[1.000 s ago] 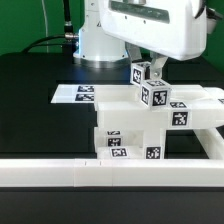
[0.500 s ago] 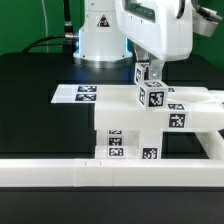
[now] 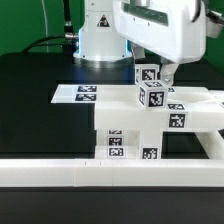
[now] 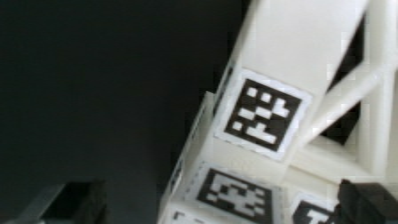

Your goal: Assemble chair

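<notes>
The white chair parts stand stacked in the middle of the table and carry black marker tags. A tagged upright piece rises from the top of the stack. My gripper hangs right over that piece, with one pale grey finger on its exterior view's right. In the wrist view a tagged white chair part fills the space between my fingertips. The gripper is open there, and the finger with the dark gap stands clear of the part. What the far finger touches is hidden.
The marker board lies flat on the black table behind the stack, at the exterior view's left. A long white rail runs across the front. The robot's base stands at the back.
My hand has shifted toward the exterior view's right. The visible finger now stands a little farther from the top tagged piece. The chair parts have shifted slightly to the left, and the top piece has turned.
</notes>
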You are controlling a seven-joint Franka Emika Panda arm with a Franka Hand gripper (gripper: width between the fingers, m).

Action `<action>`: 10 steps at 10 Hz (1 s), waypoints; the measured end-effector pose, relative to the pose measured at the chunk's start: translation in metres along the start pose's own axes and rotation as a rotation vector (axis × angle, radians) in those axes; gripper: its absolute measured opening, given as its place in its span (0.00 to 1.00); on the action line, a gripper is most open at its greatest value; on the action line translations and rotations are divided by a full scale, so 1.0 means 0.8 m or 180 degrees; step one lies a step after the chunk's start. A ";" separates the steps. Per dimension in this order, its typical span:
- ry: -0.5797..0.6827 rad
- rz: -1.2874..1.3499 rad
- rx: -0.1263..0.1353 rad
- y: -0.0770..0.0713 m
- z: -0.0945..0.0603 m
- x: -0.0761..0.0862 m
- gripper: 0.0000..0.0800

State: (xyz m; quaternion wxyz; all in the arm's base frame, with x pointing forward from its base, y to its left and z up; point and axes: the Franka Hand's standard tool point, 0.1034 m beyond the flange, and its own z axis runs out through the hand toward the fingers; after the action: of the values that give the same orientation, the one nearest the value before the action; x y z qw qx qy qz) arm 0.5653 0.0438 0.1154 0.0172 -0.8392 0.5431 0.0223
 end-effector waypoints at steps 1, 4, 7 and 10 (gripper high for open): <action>0.0000 -0.0235 0.0001 0.000 0.000 0.001 0.81; 0.0001 -0.0891 0.0001 0.000 0.000 0.001 0.81; 0.0080 -0.1829 -0.0050 0.001 0.000 0.001 0.81; 0.0097 -0.2459 -0.0076 0.000 0.000 -0.001 0.81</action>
State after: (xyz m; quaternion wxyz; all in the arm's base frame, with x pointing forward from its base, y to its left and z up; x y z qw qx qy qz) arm 0.5653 0.0443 0.1150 0.0064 -0.9823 0.1869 0.0080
